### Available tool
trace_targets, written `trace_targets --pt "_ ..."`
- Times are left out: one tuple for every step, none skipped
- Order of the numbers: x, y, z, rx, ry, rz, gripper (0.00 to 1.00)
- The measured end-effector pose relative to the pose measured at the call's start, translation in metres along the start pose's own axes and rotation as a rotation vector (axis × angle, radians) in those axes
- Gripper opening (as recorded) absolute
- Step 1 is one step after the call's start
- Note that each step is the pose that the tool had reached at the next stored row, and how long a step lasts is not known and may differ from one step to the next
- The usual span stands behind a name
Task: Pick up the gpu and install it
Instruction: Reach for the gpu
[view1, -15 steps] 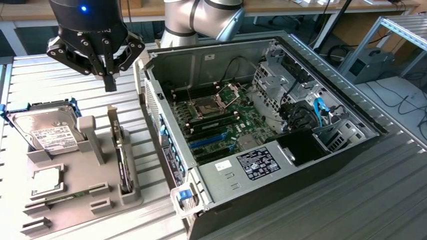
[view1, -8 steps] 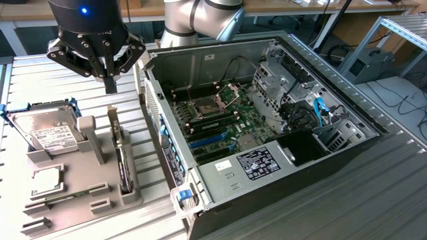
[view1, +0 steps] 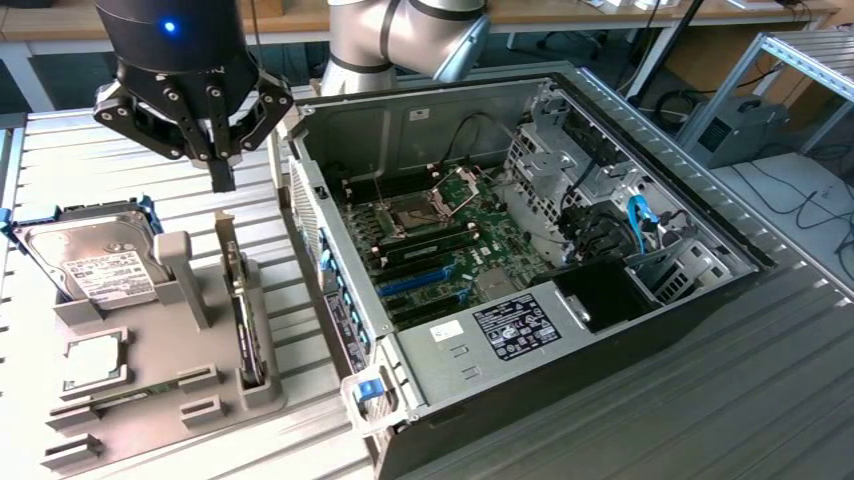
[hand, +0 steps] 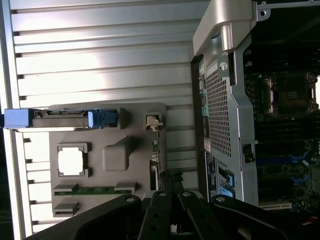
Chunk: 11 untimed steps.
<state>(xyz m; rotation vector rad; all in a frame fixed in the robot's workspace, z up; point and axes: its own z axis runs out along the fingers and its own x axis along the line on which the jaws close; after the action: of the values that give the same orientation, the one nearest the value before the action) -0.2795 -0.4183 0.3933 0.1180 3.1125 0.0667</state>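
Observation:
The gpu (view1: 243, 310) stands on its long edge in a slot of the grey holder (view1: 180, 300), its silver bracket end pointing toward the far side. In the wrist view the gpu (hand: 156, 162) runs as a thin dark strip along the holder's edge nearest the case. My gripper (view1: 223, 182) hangs above the card's far end, clear of it, fingers pointing down and pressed together with nothing between them. In the wrist view the gripper (hand: 171, 182) reaches toward the card's end.
The open computer case (view1: 694, 215) lies on the exterior view's right, its motherboard with blue slots (view1: 420, 283) exposed. The holder also carries a hard drive (view1: 96, 262) in a blue frame, a square CPU chip (view1: 88, 362) and a memory stick (view1: 134, 396). The table is ribbed metal.

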Motion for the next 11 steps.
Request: trace_targets --pt "-0.0001 -0.0006 0.0000 0.0001 0.0000 0.000 0.11" --pt "-0.0001 -0.0012 0.0000 0.0002 0.0000 0.000 0.11" --pt "-0.0001 -0.0018 -0.0001 0.0002 0.0000 0.000 0.11" --pt "-0.0002 -0.0025 -0.0001 0.0003 0.0000 0.000 0.11" --pt "-0.0002 -0.0030 -0.0001 0.0003 0.0000 0.000 0.11" --pt "-0.0003 -0.0040 -0.0002 0.0004 0.0000 0.000 0.11" --pt "-0.0003 -0.0047 -0.0002 0.0005 0.0000 0.000 0.11" --pt "-0.0004 -0.0054 -0.0002 0.0006 0.0000 0.000 0.11" --pt "-0.0004 -0.0060 -0.0002 0.0006 0.0000 0.000 0.11" --pt "-0.0005 -0.0069 -0.0003 0.0006 0.0000 0.000 0.11" --pt "-0.0006 -0.0077 -0.0003 0.0006 0.0000 0.000 0.11"
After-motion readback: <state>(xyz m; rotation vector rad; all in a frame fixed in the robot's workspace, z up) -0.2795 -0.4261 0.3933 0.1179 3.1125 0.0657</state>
